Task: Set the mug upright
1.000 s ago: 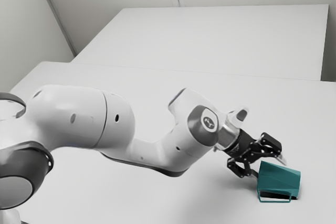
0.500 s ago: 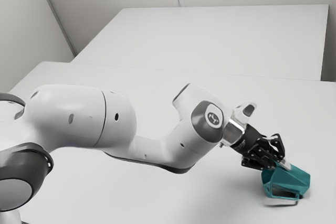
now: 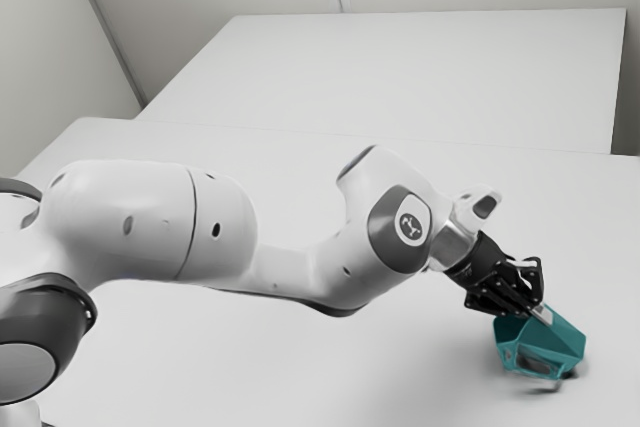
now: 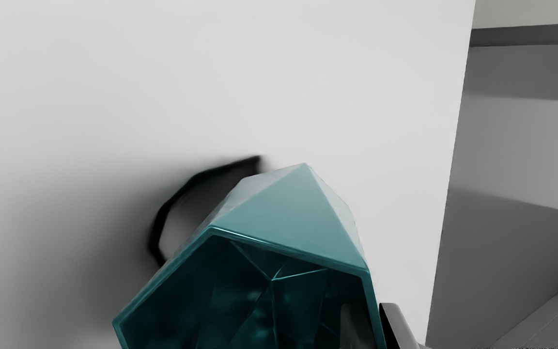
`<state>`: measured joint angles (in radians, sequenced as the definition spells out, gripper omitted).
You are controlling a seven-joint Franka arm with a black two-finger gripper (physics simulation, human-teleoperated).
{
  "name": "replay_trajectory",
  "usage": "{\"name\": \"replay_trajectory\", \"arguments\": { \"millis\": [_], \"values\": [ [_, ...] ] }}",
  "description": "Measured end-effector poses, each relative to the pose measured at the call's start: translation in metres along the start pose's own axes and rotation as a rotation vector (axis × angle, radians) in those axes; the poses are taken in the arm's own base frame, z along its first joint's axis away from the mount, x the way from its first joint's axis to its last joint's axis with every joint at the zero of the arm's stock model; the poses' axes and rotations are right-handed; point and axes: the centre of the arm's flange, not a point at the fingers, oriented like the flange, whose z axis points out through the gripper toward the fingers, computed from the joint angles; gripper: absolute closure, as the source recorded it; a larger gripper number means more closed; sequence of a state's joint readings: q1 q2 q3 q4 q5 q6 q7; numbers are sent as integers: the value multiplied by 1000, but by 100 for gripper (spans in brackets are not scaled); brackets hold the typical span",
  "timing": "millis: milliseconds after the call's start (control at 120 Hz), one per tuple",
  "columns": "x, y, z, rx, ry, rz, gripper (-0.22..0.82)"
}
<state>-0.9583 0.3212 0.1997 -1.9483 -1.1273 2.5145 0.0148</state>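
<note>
Mug: the teal, faceted, glossy mug is tipped over at the near part of the pale grey table, towards the exterior view's right. Its mouth faces your hand and its base points away; the dark patches below suggest it is at least partly lifted, though you can't be sure of every contact.
Jaws: your black two-finger gripper is closed on the mug's wall, one finger inside the mouth and the other against the outside.
Arm: the white jointed arm reaches in from the exterior view's left, the hand slanting down to the rim.
Step in hand: you are, as I judge it, righting the mug by its wall. Swing the base beneath the mouth by bringing the fingers closer to straight down.
Clearance: give the base enough height to swing without scraping, then lower it gently once the mouth looks straight up.
Grip: you have only a thin wall at one side, so the mug may pivot between the pads. Turn slowly, and watch whether the rim turns with your hand.
Release: part the fingers only when the base sits flat, then draw straight up along the wall so that the inner finger doesn't catch and tip it.
</note>
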Motion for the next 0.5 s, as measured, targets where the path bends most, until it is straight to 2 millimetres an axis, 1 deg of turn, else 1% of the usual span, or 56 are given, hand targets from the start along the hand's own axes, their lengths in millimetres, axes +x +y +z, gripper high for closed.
{"name": "replay_trajectory", "arguments": {
  "millis": [133,242,350,417,500],
  "values": [
    [1,12,-17,42,12,59,78],
    [8,18,-41,82,31,102,78],
    [29,10,-79,151,59,136,79],
    [42,2,-104,201,71,150,79],
    [56,-8,-130,270,77,161,79]
  ]
}}
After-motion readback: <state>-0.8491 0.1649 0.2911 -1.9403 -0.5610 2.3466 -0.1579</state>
